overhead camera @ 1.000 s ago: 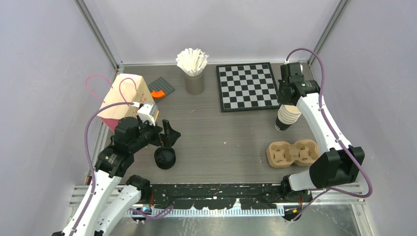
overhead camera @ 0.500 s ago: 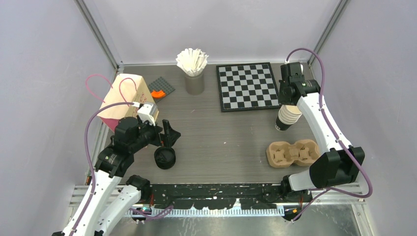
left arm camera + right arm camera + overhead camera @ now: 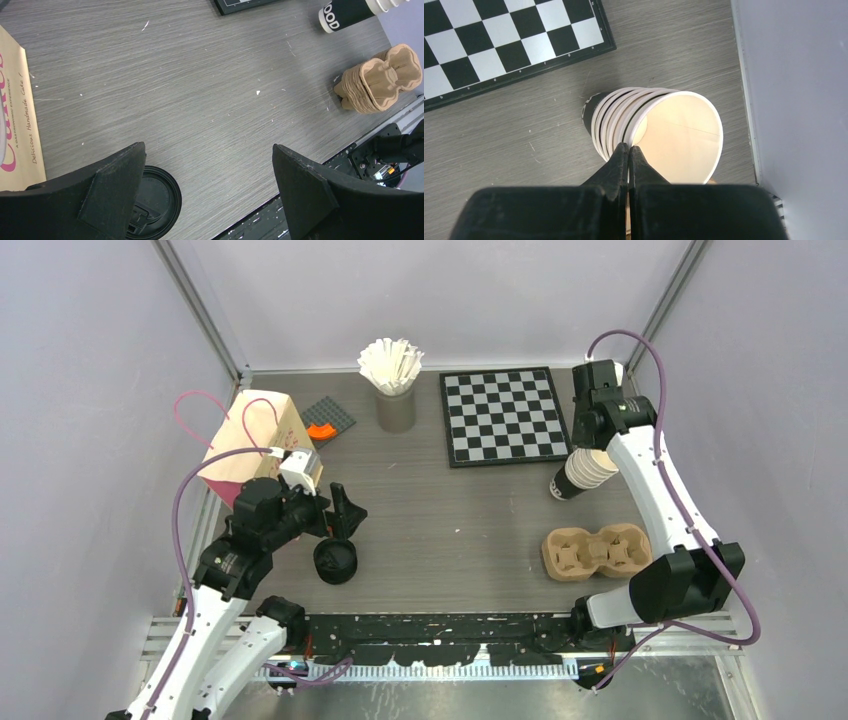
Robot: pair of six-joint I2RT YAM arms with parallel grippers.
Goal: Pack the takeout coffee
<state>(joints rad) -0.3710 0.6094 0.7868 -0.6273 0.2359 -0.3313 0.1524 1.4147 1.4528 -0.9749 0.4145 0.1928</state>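
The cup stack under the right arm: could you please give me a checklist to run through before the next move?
1. Right tool shut on the rim of the cup stack: ok.
2. Only one cup pinched: cannot tell; several nested rims sit at the pinch.
3. Stack upright: not ok; it tilts, base toward the chessboard.
4. Base clear of the table: cannot tell.
5. Cup carrier wells empty: ok.
6. Left tool open, black lid below it: ok.
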